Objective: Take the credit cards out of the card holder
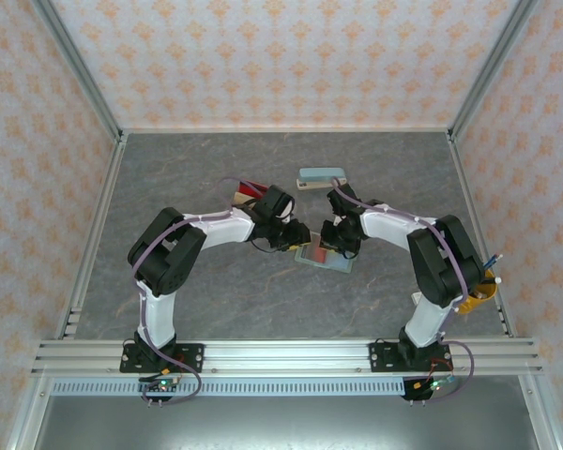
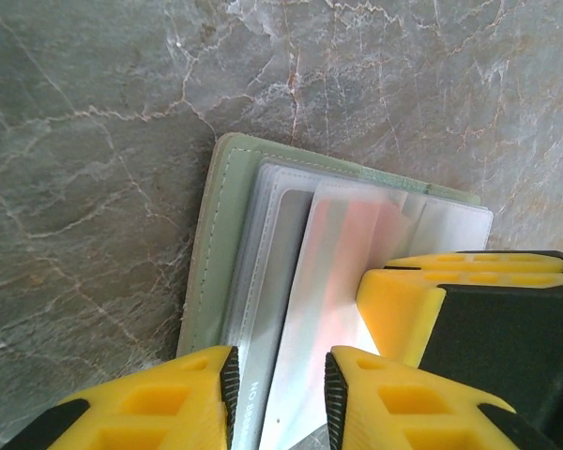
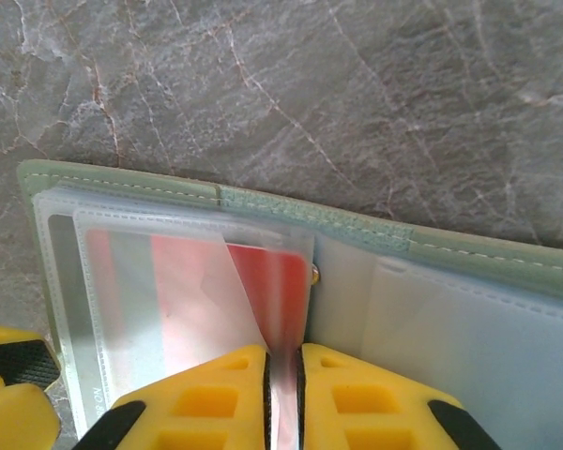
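Extraction is in hand: right fingers (image 3: 206, 403) pinch a thin leaf (image 3: 283, 394) at the red card (image 3: 272, 277), left fingers (image 2: 169, 403) spread astride the card holder (image 2: 211, 244); steady withdrawal required.

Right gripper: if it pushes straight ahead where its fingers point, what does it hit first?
Likely the red card in its clear sleeve, right ahead of the right gripper; then the green edge of the card holder. Depth unclear.

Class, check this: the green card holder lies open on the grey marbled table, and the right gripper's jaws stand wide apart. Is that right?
Not quite: in the right wrist view the right gripper has its jaws nearly shut, pinching a thin clear sleeve. The green card holder does lie open on the grey marbled table.
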Robot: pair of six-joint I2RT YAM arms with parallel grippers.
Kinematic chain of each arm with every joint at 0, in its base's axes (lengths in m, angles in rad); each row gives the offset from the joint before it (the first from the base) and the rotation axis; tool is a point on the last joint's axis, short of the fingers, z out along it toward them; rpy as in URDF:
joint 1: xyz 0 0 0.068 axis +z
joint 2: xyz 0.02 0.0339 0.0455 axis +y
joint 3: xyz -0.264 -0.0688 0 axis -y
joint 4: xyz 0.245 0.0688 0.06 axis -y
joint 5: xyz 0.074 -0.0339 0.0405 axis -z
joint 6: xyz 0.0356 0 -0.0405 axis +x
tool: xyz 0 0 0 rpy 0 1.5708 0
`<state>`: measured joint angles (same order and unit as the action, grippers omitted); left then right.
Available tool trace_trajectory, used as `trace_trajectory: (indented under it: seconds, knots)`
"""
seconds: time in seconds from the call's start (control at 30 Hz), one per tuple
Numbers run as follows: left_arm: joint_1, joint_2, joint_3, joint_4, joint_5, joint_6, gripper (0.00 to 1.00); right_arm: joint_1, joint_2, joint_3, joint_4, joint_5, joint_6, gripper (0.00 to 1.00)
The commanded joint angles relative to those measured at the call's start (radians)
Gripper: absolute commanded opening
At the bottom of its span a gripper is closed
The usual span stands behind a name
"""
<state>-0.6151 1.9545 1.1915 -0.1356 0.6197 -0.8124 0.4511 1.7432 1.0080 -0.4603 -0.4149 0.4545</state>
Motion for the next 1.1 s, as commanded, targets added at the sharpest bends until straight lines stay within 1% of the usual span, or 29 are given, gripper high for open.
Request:
trace_trajectory:
  seconds: [0.0,0.13,0.27,0.33,0.43,0.5,0.6,0.63,0.83,1.07]
  knots:
    - [-0.007,-0.039,0.019,-0.022,-0.004,0.019,0.34,0.004,0.042,-0.008,-0.030,0.067,-0.016,0.14]
    - [-0.021,-0.039,0.035,-0.034,0.008,0.025,0.34,0.003,0.048,-0.012,-0.014,0.055,-0.019,0.14]
    - [-0.022,-0.038,0.030,-0.056,-0.020,0.038,0.34,0.006,0.052,-0.015,-0.006,0.049,-0.019,0.14]
    - [-0.022,-0.069,0.030,-0.057,-0.023,0.038,0.33,0.003,0.052,-0.017,-0.004,0.048,-0.020,0.14]
    - [-0.023,-0.072,0.030,-0.064,-0.027,0.042,0.33,0.004,0.052,-0.016,-0.003,0.049,-0.019,0.14]
    - [-0.027,-0.060,0.036,-0.075,-0.025,0.042,0.33,0.003,0.053,-0.015,-0.001,0.047,-0.018,0.14]
    - [-0.034,-0.051,0.061,-0.140,-0.050,0.057,0.33,0.003,0.055,-0.017,0.002,0.043,-0.018,0.14]
    - [-0.035,-0.024,0.062,-0.145,-0.045,0.058,0.33,0.003,0.056,-0.017,0.002,0.041,-0.017,0.14]
    - [-0.046,0.014,0.078,-0.165,-0.007,0.067,0.33,0.003,0.066,-0.020,0.009,0.034,-0.019,0.13]
    - [-0.051,0.061,0.118,-0.238,-0.021,0.077,0.33,0.003,0.070,-0.022,0.015,0.028,-0.016,0.13]
